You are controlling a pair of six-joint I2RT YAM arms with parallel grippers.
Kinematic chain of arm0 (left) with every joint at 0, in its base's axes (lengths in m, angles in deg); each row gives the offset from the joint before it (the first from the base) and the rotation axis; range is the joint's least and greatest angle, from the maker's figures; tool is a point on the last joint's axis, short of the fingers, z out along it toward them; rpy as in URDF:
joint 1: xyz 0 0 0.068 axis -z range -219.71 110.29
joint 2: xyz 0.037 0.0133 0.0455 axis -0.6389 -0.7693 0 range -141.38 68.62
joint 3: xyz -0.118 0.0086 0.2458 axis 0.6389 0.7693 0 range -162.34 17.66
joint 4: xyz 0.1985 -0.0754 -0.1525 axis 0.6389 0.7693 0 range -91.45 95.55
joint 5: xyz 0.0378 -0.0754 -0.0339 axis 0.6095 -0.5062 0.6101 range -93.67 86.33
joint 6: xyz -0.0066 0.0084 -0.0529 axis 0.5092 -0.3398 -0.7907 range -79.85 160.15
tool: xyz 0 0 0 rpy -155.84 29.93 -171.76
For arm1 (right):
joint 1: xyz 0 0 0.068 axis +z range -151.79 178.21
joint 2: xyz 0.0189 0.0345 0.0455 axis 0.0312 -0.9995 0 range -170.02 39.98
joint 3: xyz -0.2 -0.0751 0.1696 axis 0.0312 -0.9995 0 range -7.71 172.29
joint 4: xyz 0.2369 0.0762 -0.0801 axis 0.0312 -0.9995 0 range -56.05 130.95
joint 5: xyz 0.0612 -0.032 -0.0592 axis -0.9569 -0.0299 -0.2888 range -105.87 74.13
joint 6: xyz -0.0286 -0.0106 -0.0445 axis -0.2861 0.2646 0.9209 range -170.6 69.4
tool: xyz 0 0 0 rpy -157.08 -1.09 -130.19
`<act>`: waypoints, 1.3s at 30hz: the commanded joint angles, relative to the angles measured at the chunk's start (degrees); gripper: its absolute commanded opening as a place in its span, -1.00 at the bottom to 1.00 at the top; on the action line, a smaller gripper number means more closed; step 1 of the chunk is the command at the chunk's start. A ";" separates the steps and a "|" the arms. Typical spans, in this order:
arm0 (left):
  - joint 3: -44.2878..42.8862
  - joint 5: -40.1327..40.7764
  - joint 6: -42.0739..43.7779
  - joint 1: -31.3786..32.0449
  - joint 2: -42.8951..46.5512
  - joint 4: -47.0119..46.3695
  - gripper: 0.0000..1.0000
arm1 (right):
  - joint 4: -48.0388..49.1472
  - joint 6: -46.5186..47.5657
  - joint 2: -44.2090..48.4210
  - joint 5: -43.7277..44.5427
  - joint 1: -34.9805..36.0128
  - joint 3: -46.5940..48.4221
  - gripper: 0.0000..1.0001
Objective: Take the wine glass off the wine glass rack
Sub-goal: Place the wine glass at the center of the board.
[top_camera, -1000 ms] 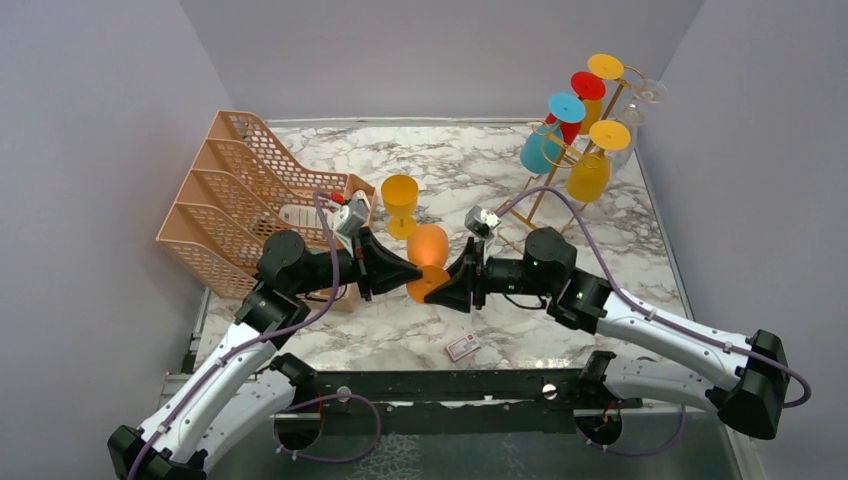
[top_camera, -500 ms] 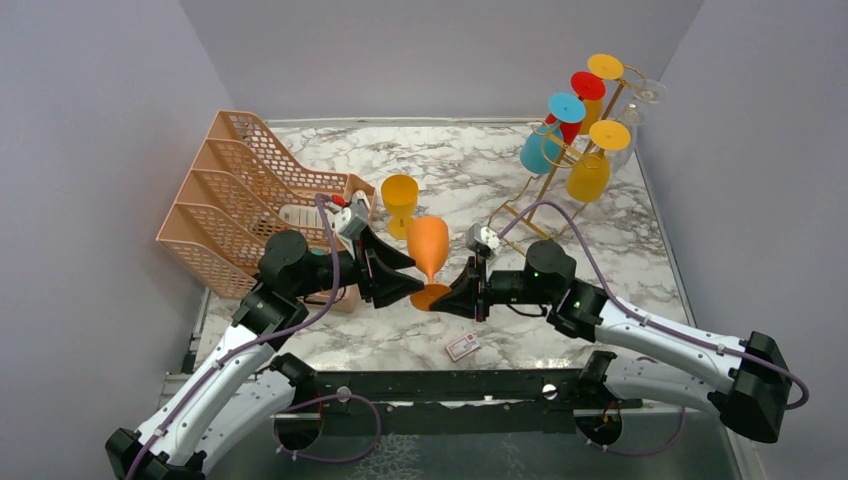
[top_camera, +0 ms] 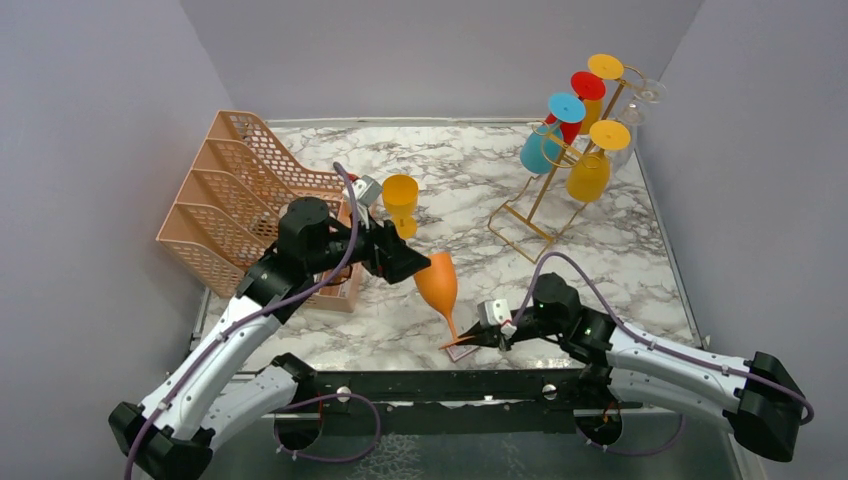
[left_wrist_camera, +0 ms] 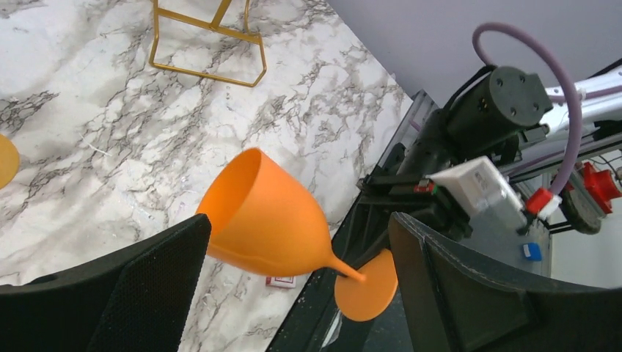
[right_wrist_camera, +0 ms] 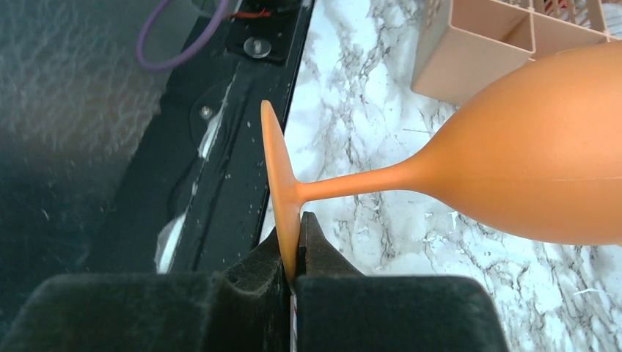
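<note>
The orange wine glass (top_camera: 438, 284) hangs tilted over the near middle of the table, bowl up and to the left, foot down by the front edge. My right gripper (top_camera: 476, 340) is shut on the rim of the glass's foot (right_wrist_camera: 282, 183); the pinch shows in the right wrist view at my right gripper (right_wrist_camera: 295, 253). My left gripper (top_camera: 408, 264) stands open just left of the bowl. In its wrist view the bowl (left_wrist_camera: 264, 220) lies between the wide-apart fingers (left_wrist_camera: 125, 293). The gold wine glass rack (top_camera: 540, 200) stands at the back right, holding several coloured glasses.
A yellow glass (top_camera: 400, 204) stands upright mid-table behind my left gripper. The peach mesh organizer (top_camera: 240, 205) fills the left side. A small card (left_wrist_camera: 280, 281) lies near the black front rail (top_camera: 440, 384). The rack's base (left_wrist_camera: 209, 44) is far from both grippers.
My left gripper has opened, let go of the bowl and moved a little toward the back of the table. My right gripper closed on the foot and carried the glass down toward the near edge.
</note>
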 commanded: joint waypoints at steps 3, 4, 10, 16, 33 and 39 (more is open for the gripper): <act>-8.76 -4.57 -2.91 -0.12 -7.45 0.79 0.93 | -5.24 16.38 1.44 -3.09 0.21 -1.78 -0.98; -9.05 -6.33 -2.77 -0.13 -8.30 0.78 0.93 | -4.97 16.91 2.11 -3.34 0.21 -2.31 -0.98; -6.46 -16.48 -4.52 -0.08 -12.61 -0.21 0.79 | -0.94 17.78 6.11 -5.32 0.21 -5.03 -0.98; -4.57 -23.63 -6.46 -0.04 -13.72 -4.12 0.72 | -0.74 18.08 7.19 -6.13 0.20 -5.31 -0.98; -10.29 -35.32 7.12 -0.04 -22.69 8.63 0.07 | -0.06 20.90 7.64 -2.90 0.21 -6.48 -0.97; -13.09 -37.05 11.51 -0.04 -24.98 12.77 -0.24 | -1.02 21.86 6.32 -2.84 0.21 -6.14 -0.98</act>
